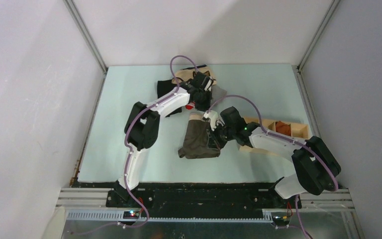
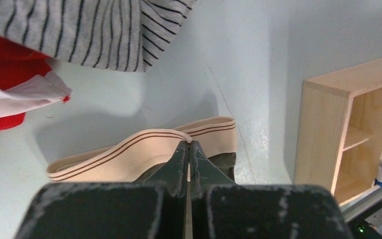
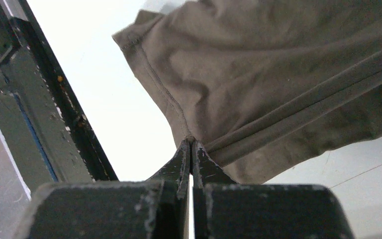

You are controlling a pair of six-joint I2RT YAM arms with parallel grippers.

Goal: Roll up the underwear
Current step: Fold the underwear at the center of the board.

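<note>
Grippers (image 2: 189,144) (image 3: 191,142), closed, seemingly pinching underwear (image 1: 198,142).

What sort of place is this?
Probably a robot lab test cell: bare white walls box in a pale table, with two arms bolted at its edge and a wooden box on it.

Tabletop (image 1: 114,104) lies open left of the underwear (image 1: 196,142); a garment pile (image 1: 165,88) blocks far, a wooden organizer (image 1: 302,130) right.

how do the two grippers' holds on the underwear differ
The left gripper pinches the cream waistband; the right gripper pinches olive fabric by a seam. The left holds the far edge of the underwear, the right its side. Both are shut on it.
</note>
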